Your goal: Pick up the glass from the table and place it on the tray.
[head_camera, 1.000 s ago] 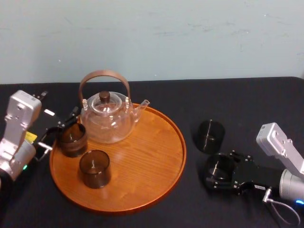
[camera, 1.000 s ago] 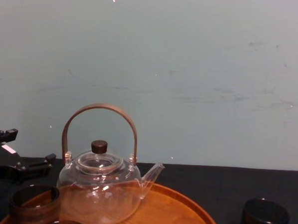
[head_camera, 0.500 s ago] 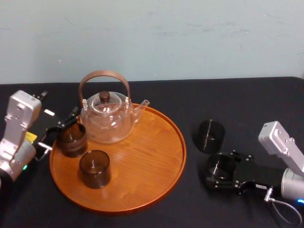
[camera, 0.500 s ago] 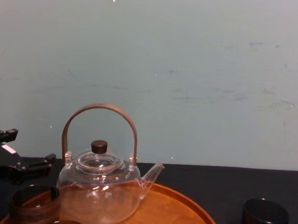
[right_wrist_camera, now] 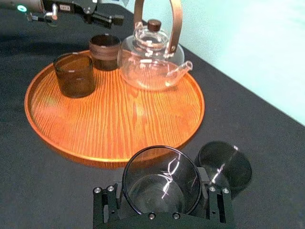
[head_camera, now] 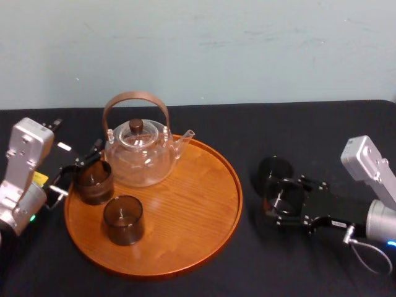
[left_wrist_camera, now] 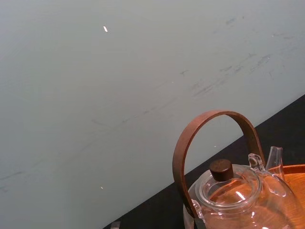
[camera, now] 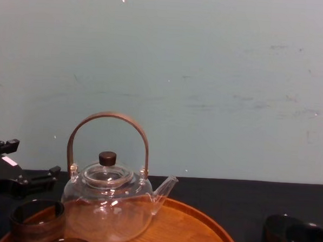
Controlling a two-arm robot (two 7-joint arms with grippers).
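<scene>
Moved up just now: glass (head_camera: 286, 197) pinched in the right claw (head_camera: 276, 203), right of the tray over the tabletop (head_camera: 297, 130); placing next; left claw (head_camera: 83, 167) idle at tray's left

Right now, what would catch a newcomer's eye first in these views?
The round orange-brown tray on the black table, carrying a clear teapot with a brown hoop handle and two dark glasses. To its right, the right gripper clasps a third dark glass beside a fourth glass standing on the table. The left gripper sits idle at the tray's left edge.
</scene>
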